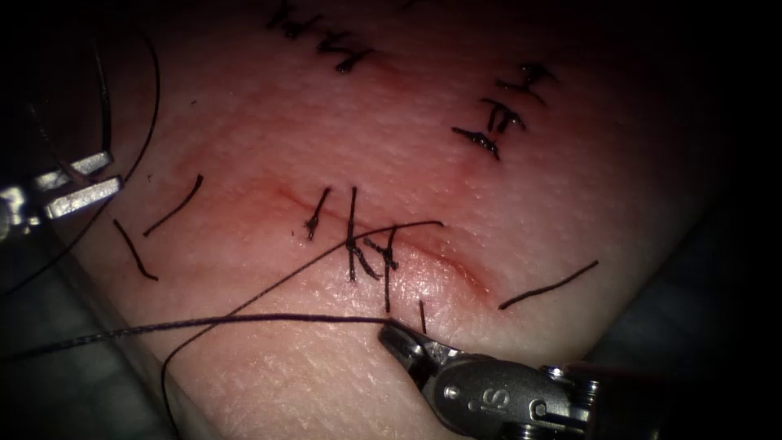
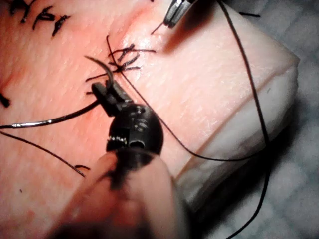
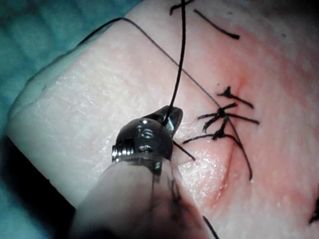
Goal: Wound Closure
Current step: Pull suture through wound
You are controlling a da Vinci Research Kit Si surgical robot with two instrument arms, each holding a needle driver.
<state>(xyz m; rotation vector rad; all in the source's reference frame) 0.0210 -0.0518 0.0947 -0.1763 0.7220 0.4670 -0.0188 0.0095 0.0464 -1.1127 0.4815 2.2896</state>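
Left tool (image 1: 80,183): sitting at the far left edge of the tissue (image 1: 586,195), well left of the cut (image 1: 460,273). Jaws pinching the needle, as seen in the left wrist view (image 2: 110,92).

Needle (image 2: 99,65): looking thin, dark and strongly curved, tapering to a fine point. Sticking out past the left tool's jaws, pointed end free, riding clear of the tissue and not in it. Exact grip spot along the curve: cannot tell.

Right tool (image 1: 391,332): reaching in from the lower right, tip lying just below the cut. Jaws pressed together on the thread. Clamping the same strand in its own wrist view (image 3: 170,118).

Thread (image 1: 244,319): looking dark and braided. Running straight from the right tool's jaws toward the left edge of the endoscope view. Another strand looping off the stitches and curving down over the tissue's near edge.

Cut: showing as a reddened slanting line, its middle crossed by several dark knotted stitches (image 1: 354,244), its right end lying unstitched.

Cut ends (image 1: 173,205): lying loose on the surface – two left of the cut, one longer piece to the right.

Older stitches (image 1: 505,114): sitting in separate rows well above the cut.
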